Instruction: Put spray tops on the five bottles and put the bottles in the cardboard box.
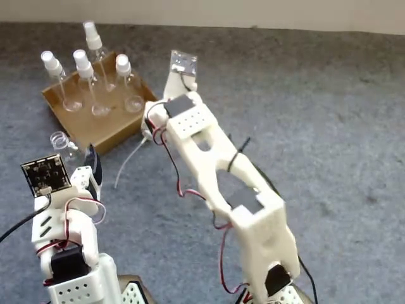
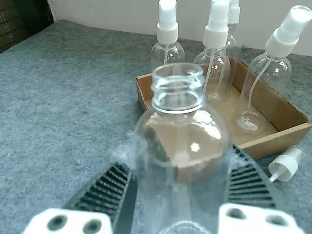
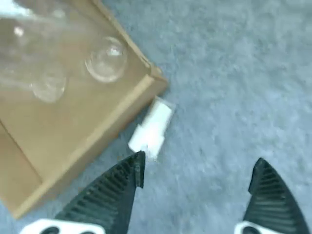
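A clear bottle with no top is held upright above the carpet between the fingers of my left gripper, which is shut on it. From above, this open bottle is just in front of the cardboard box. Several bottles with white spray tops stand inside the box. A loose spray top lies on the carpet by the box's right corner, its thin tube trailing away from it. My right gripper hovers open just above that top, with nothing between its fingers.
Grey carpet covers the whole table, with open room to the right of the right arm. The box wall stands close beside one right fingertip. The left arm's base sits at the front left.
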